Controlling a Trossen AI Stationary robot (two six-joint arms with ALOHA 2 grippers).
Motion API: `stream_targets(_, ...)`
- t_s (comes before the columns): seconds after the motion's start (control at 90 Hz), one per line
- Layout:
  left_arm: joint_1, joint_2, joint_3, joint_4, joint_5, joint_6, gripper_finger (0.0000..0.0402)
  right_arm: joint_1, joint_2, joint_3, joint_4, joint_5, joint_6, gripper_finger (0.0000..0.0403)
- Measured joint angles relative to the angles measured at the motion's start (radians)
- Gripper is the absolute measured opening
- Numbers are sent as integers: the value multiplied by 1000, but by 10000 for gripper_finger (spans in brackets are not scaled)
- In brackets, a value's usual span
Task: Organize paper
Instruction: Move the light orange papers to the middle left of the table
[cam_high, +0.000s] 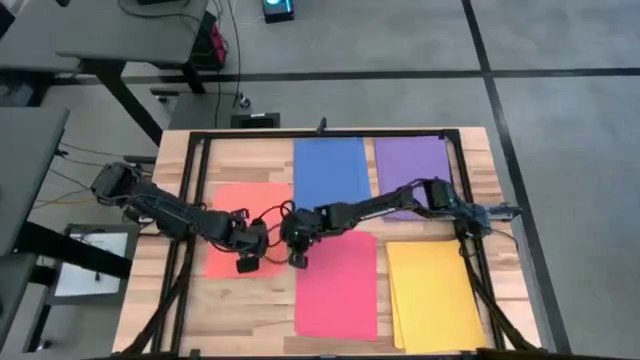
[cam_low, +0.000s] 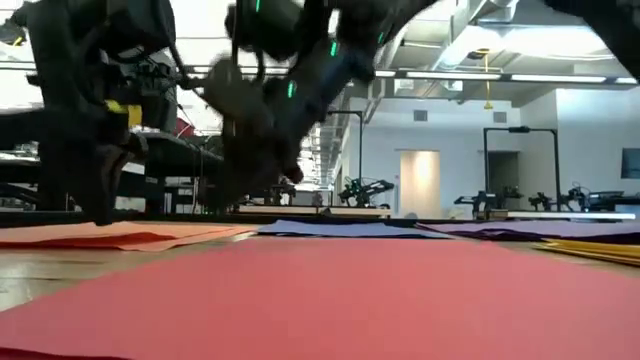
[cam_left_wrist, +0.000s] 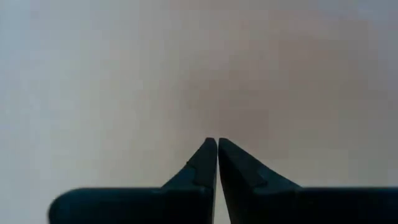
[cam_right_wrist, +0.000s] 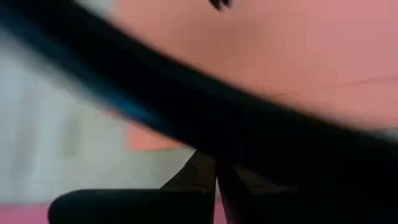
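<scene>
Five sheets of paper lie flat on the wooden table: salmon-orange (cam_high: 235, 215) at the left, blue (cam_high: 330, 170) and purple (cam_high: 413, 165) at the far side, pink-red (cam_high: 338, 290) near the middle, and yellow (cam_high: 432, 295) at the near right. My left gripper (cam_high: 248, 264) is shut and points down by the salmon-orange sheet's near right corner. My right gripper (cam_high: 297, 259) is also shut. It hangs at the pink-red sheet's far left corner, close beside the left gripper. My left gripper (cam_left_wrist: 217, 142) points down with shut fingers over a pale blurred surface; I cannot tell whether its tips touch the salmon-orange sheet or the table. My right gripper (cam_right_wrist: 216, 163) has its shut fingers low by the pink-red sheet's far left corner (cam_high: 300, 240); I cannot tell whether they touch it.
A black frame (cam_high: 330, 133) runs along the table's far edge and down both sides. The two arms' wrists nearly meet at the table's middle, and a dark bar crosses the right wrist view (cam_right_wrist: 249, 118). Bare wood (cam_high: 240, 310) shows at the near left.
</scene>
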Motion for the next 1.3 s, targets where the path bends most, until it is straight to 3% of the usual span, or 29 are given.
stream_targets(0.478,76,-1,-71,194,-28,206,0,-39,29,1,18,3,-104,0)
stream_targets(0.889,81,0,-21,99,-18,211,0,-32,29,1,10,5,-141,0)
stream_targets(1.189,82,0,-35,218,-22,255,0,-33,30,1,12,6,-141,0)
stream_targets(1.3,88,0,-46,193,-33,239,0,-31,30,1,11,6,-145,0)
